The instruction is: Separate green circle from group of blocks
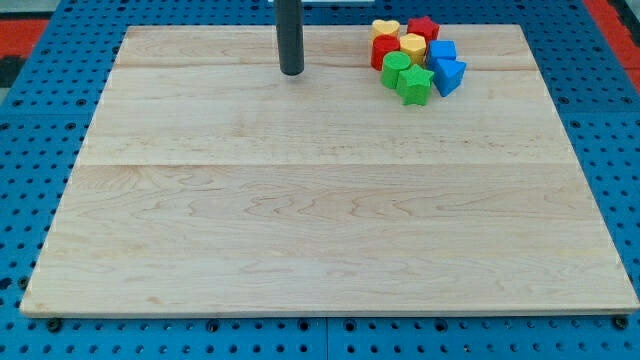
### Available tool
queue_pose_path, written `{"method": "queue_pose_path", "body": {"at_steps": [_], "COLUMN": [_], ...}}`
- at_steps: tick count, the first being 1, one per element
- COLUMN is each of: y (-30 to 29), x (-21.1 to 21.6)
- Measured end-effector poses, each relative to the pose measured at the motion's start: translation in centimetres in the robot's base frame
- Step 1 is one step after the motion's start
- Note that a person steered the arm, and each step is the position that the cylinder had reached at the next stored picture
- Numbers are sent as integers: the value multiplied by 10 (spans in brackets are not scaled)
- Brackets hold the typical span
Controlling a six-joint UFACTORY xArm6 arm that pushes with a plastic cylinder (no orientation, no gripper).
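Observation:
The green circle (396,68) sits at the left side of a tight cluster of blocks near the view's top right. It touches a green star (415,86) below right, a red block (384,50) above and a yellow block (412,46) above right. A yellow heart (385,28) and a red star (423,27) lie at the cluster's top. Two blue blocks (443,51) (449,75) lie on its right. My tip (291,72) rests on the board to the left of the cluster, well apart from the green circle.
The wooden board (320,200) lies on a blue perforated table (30,120). The cluster lies close to the board's top edge.

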State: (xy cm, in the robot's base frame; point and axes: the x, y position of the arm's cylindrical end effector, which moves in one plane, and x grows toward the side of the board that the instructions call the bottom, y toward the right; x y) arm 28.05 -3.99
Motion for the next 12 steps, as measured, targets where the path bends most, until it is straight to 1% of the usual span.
{"method": "queue_pose_path", "body": {"at_steps": [1,2,3,4,5,6,7,8,9,10,11,12], "y": [0,6,39,73,135,265,314,237,211,153,108,105], "x": [2,83,181,196,199,143,25,-78,-89,-87,-47,2]}}
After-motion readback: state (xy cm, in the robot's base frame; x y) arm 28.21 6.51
